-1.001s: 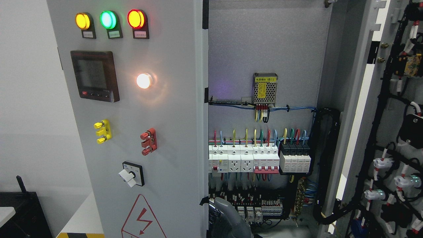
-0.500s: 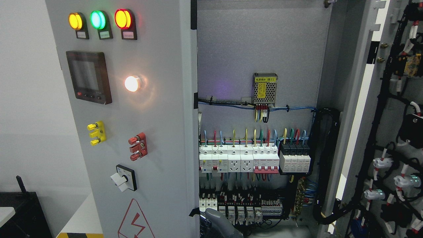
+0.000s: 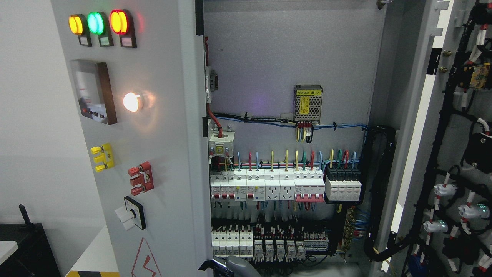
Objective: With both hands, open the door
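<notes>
The grey left cabinet door (image 3: 165, 127) stands partly open, its free edge near the picture's middle left. It carries three indicator lamps (image 3: 96, 24), a meter (image 3: 94, 92), a lit white lamp (image 3: 131, 102) and a rotary switch (image 3: 130, 213). A grey robot arm part (image 3: 242, 267) shows at the bottom edge, just right of the door's free edge and with its black fingertip at that edge. It is my right arm, and its hand is mostly hidden. The right door (image 3: 461, 154) is swung wide open, showing wiring on its inner face.
Inside the cabinet are rows of white breakers (image 3: 269, 188), coloured wires, a mesh power supply (image 3: 308, 104) and a black cable bundle (image 3: 378, 192). A black box (image 3: 27, 246) and a white ledge (image 3: 96, 254) lie at the lower left.
The left door has swung further open to the left, uncovering more breakers and a red-wired module. The grey arm part has moved left and lower with the door's edge.
</notes>
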Controlling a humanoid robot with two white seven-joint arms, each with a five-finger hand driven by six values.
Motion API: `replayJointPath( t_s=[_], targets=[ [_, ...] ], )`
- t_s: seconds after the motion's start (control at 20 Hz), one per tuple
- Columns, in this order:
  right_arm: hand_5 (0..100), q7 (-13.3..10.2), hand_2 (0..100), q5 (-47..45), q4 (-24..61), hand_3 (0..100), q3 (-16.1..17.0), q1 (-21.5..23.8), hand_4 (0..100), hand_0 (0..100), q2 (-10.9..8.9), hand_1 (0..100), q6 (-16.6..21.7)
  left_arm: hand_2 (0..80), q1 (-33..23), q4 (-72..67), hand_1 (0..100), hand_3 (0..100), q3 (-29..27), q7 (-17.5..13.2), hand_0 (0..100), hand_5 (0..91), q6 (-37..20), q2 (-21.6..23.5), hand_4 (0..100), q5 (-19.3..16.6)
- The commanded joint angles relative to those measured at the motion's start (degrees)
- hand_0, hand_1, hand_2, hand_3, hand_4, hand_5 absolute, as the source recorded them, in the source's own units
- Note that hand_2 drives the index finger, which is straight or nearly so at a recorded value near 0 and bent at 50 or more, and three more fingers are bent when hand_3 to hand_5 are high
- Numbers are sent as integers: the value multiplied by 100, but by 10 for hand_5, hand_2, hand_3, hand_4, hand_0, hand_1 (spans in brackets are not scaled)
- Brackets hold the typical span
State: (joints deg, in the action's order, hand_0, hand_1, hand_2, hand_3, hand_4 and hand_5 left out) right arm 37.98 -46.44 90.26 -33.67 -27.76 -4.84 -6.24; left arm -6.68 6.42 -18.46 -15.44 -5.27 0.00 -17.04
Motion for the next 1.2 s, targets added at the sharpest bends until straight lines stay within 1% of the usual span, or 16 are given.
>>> replayJointPath(
  t_s=[0.0,0.15,0.3,0.55,0.65,0.8,0.85,1.15],
  targets=[
    [0,43,0,-50,413,0,-438,87,0,380,18,0,9,0,0,0,0,0,1,-3,0,0,0,-193,0,-1],
    [0,-9,0,-41,405,0,-500,122,0,380,79,0,-52,0,0,0,0,0,1,-3,0,0,0,-193,0,8],
    [0,-9,0,-41,405,0,-561,139,0,380,71,0,-70,0,0,0,0,0,1,-3,0,0,0,-193,0,-1],
    [0,-18,0,-15,396,0,-807,140,0,380,79,0,-79,0,0,0,0,0,-8,-3,0,0,0,-193,0,-1],
    [0,-132,0,-14,378,0,-860,131,0,380,80,0,-88,0,0,0,0,0,-8,-3,0,0,0,-193,0,-1],
    [0,-290,0,-14,378,0,-896,122,0,380,88,0,-298,0,0,0,0,0,1,-3,0,0,0,-193,0,-1],
    [0,-343,0,-14,378,0,-887,122,0,380,88,0,-307,0,0,0,0,0,1,-3,0,0,0,-193,0,-1],
    [0,-396,0,-14,396,0,-904,113,0,380,97,0,-316,0,0,0,0,0,1,-3,0,0,0,-193,0,-1]
  ],
)
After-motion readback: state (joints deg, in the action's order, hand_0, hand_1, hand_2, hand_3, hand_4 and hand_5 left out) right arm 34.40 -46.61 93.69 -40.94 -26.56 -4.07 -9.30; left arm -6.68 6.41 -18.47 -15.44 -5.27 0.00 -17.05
